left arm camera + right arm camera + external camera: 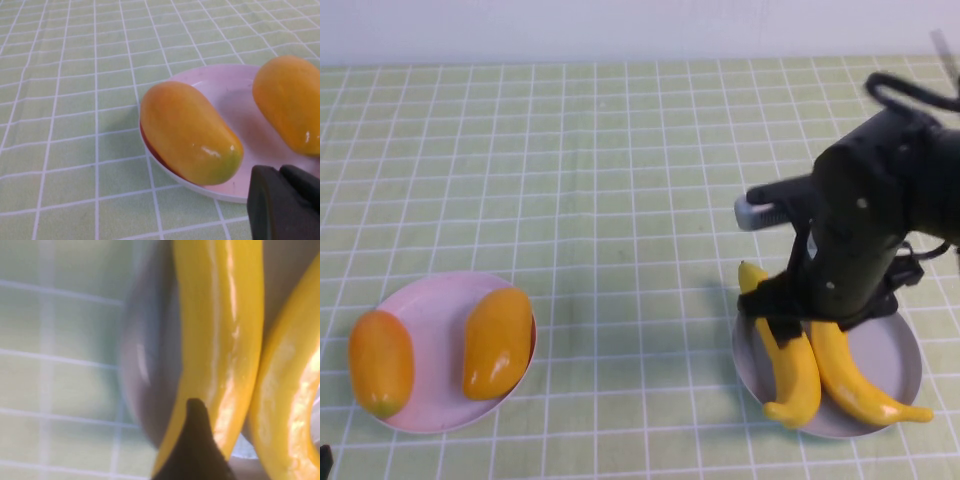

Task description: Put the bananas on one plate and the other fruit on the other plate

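Two yellow bananas (790, 365) (860, 385) lie side by side on the grey-blue plate (910, 350) at the right. My right gripper (790, 310) hangs low over their upper ends, open. In the right wrist view one dark finger (197, 440) shows in front of a banana (225, 330), with the second banana (290, 390) beside it and the plate (150, 365) beneath. Two orange mango-like fruits (380, 362) (498, 342) lie on the pink plate (430, 300) at the left. My left gripper (282, 172) is shut and empty, close beside that plate (225, 95) and its fruits (187, 132) (290, 102).
A green checked cloth (600, 180) covers the table. The right arm's dark body (880, 210) stands over the far part of the grey plate. The left arm barely shows in the high view, at the bottom left corner.
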`<action>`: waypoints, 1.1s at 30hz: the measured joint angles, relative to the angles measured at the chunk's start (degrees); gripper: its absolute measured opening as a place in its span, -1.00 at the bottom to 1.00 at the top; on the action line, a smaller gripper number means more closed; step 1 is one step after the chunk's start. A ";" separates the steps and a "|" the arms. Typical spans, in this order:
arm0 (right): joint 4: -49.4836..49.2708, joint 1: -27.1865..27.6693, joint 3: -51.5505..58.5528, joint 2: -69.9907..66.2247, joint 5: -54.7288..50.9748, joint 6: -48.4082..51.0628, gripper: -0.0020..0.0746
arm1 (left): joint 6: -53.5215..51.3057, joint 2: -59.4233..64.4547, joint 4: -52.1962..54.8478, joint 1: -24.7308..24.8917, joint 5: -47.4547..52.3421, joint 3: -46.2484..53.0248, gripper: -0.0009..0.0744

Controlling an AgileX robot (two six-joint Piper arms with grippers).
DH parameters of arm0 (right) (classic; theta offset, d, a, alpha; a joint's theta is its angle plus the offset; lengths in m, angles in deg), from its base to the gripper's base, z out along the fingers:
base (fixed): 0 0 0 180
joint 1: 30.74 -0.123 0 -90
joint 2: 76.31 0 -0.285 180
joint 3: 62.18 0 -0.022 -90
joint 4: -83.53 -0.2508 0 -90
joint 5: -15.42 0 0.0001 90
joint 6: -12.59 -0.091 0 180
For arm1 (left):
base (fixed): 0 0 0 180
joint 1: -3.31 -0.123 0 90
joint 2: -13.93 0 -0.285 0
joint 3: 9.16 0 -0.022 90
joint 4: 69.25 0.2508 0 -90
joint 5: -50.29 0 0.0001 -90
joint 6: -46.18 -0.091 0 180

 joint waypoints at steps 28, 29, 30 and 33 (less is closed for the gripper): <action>-2.70 -9.38 17.99 40.56 -4.69 7.06 -0.99 | 0.00 0.00 0.00 0.00 0.00 0.00 -0.98; -2.70 -9.38 18.51 41.08 -4.02 8.25 -0.99 | 0.00 0.00 0.00 0.00 0.00 0.00 -0.98; -2.70 -9.38 19.20 41.68 -2.81 9.74 -0.99 | 0.00 0.00 0.00 0.00 0.00 0.00 -0.98; -2.30 -9.38 21.72 43.58 1.97 11.84 -0.99 | 0.00 0.00 0.00 0.00 0.00 0.00 -0.98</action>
